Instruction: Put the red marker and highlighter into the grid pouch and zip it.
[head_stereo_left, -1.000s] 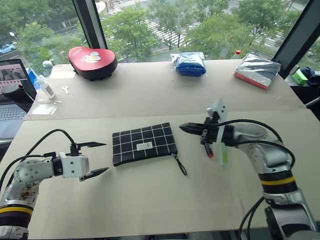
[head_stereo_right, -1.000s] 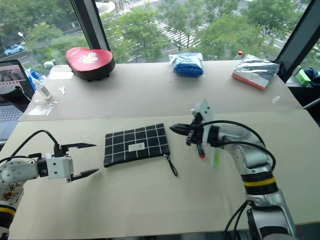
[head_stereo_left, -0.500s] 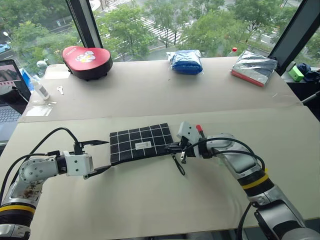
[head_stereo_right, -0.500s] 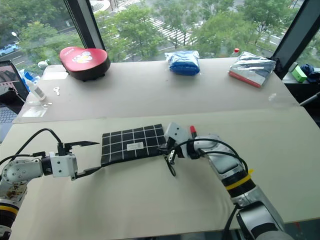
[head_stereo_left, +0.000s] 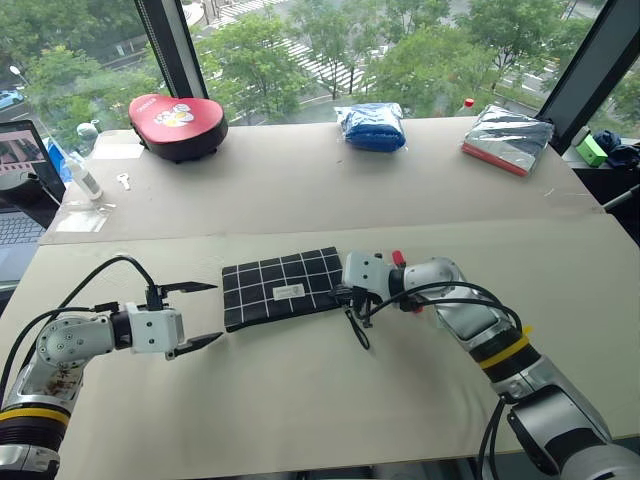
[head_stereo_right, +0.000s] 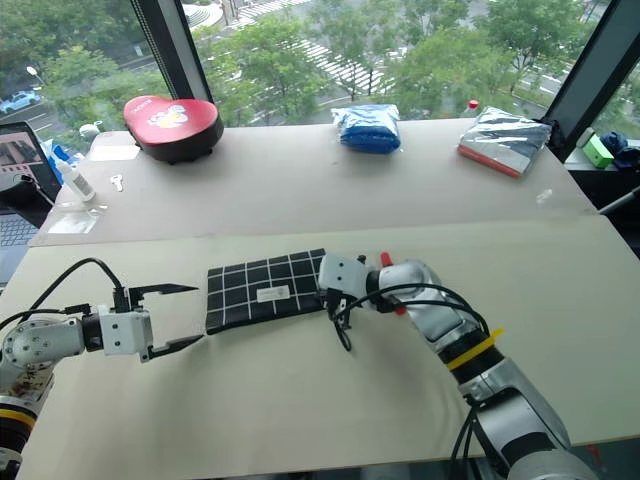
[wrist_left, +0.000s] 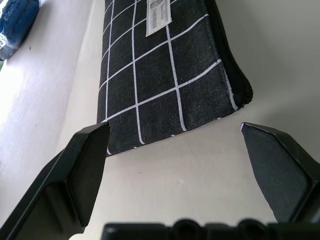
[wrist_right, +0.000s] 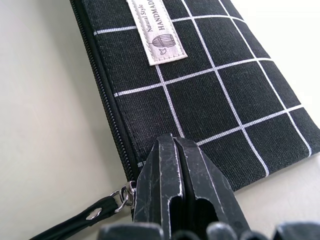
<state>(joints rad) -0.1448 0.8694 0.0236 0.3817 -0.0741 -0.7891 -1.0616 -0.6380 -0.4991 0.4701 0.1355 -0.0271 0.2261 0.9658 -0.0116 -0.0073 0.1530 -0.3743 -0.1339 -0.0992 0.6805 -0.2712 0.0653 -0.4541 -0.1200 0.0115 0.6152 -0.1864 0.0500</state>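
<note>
The right gripper (wrist_right: 175, 150), fingers pressed together, rests its tips on the grid pouch (head_stereo_left: 288, 287) beside the zipper pull (wrist_right: 90, 217). The left gripper (head_stereo_left: 197, 315) gapes wide, empty, just short of the pouch's other end.

Daylight, bright and even, enters from the tall window (head_stereo_left: 330, 50) behind the beige table (head_stereo_left: 300, 400). Shadows soft, short, falling toward the camera. Tabletop pale, nearly washed out at its far edge. Head views sharp; straight table edges bow slightly near the frame borders. Left wrist view: black grid-lined fabric pouch (wrist_left: 165, 75) in focus, near fingers (wrist_left: 80, 170) dark. Right wrist view: pouch label legible, surface beside the pouch overexposed.
</note>
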